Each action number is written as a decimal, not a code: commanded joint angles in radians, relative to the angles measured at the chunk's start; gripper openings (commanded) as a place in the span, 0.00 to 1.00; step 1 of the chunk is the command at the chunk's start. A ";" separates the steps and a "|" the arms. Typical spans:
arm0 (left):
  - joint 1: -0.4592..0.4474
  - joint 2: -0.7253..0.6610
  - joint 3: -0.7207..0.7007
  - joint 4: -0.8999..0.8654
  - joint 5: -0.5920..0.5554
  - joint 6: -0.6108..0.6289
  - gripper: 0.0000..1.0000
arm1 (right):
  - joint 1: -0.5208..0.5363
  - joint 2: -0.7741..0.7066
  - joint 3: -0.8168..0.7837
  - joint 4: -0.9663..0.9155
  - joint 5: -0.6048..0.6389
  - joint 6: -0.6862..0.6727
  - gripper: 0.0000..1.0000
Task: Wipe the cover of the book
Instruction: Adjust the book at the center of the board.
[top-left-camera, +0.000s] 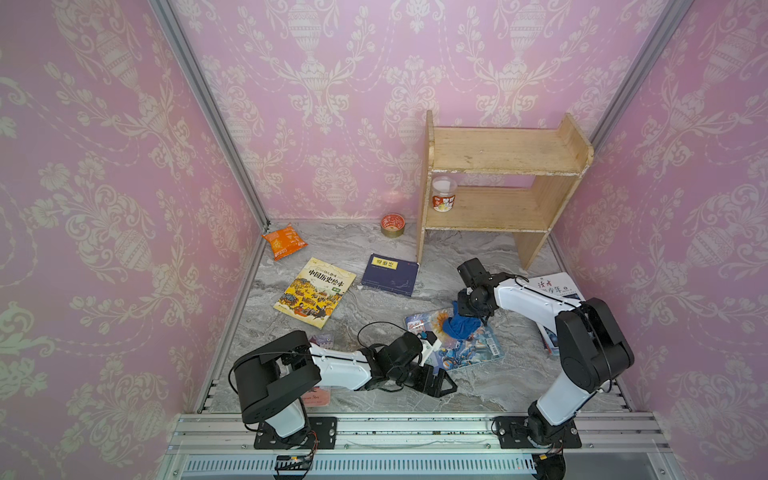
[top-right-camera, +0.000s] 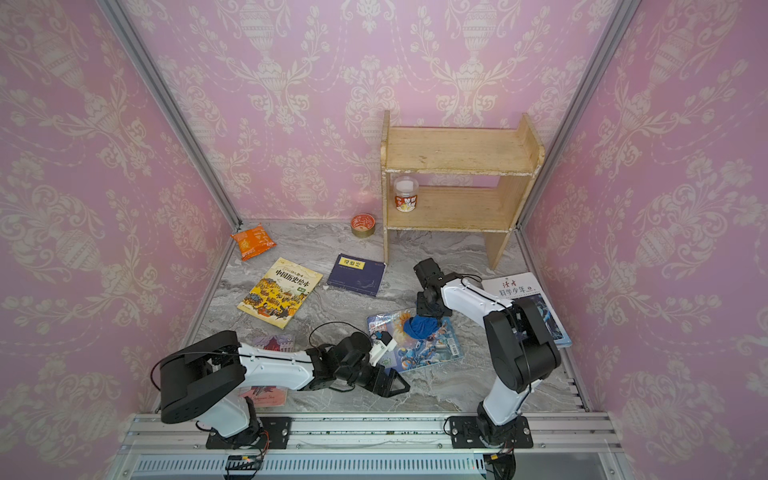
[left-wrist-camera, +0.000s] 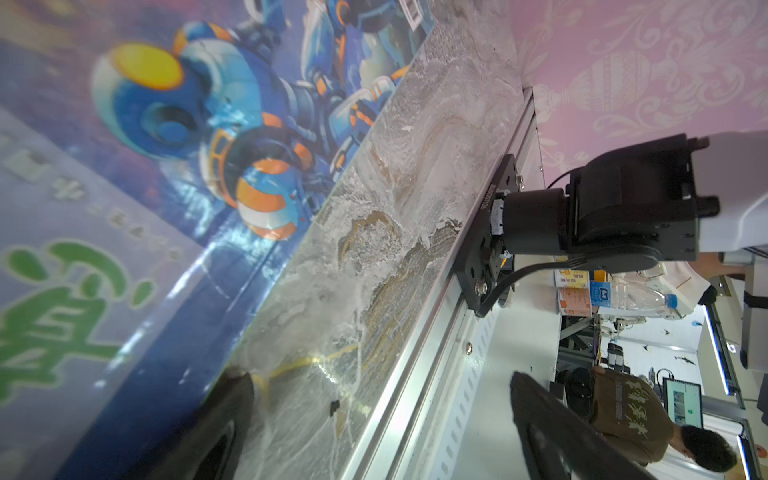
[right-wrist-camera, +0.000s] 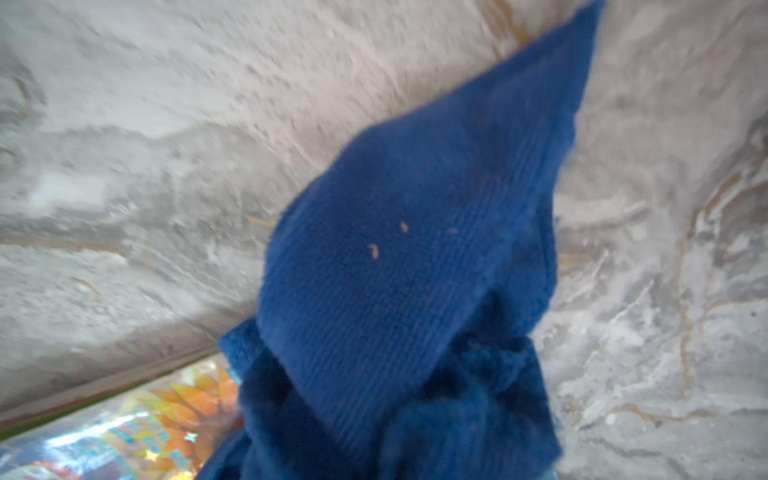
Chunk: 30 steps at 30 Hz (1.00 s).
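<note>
The book (top-left-camera: 473, 353) (top-right-camera: 434, 351) with a blue robot cover lies flat at the table's middle front. A crumpled blue cloth (top-left-camera: 460, 326) (top-right-camera: 419, 326) rests on the book's far part. My right gripper (top-left-camera: 466, 316) (top-right-camera: 428, 315) points down, shut on the cloth. In the right wrist view the cloth (right-wrist-camera: 415, 249) hides the fingers, with a corner of the book (right-wrist-camera: 124, 432) beside it. My left gripper (top-left-camera: 441, 381) (top-right-camera: 394, 384) (left-wrist-camera: 382, 432) stands open and empty at the book's near left corner. One of its fingers (left-wrist-camera: 220, 419) is at the cover's edge (left-wrist-camera: 124, 208).
A yellow picture book (top-left-camera: 316, 293) and a dark blue book (top-left-camera: 390, 274) lie further back. A white book (top-left-camera: 557, 286) lies under the right arm. An orange snack bag (top-left-camera: 284, 241), a red tin (top-left-camera: 392, 225) and a wooden shelf (top-left-camera: 498, 187) holding a jar (top-left-camera: 444, 193) stand at the back.
</note>
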 joint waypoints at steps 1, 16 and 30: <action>0.098 -0.041 -0.075 -0.216 -0.150 0.023 0.99 | 0.008 -0.081 -0.110 -0.022 -0.061 0.057 0.00; 0.268 -0.084 -0.071 -0.203 -0.196 0.020 0.99 | 0.201 -0.448 -0.323 -0.109 -0.110 0.245 0.00; 0.214 -0.120 -0.165 -0.076 -0.215 -0.137 0.99 | -0.060 -0.007 0.074 -0.124 -0.045 0.013 0.00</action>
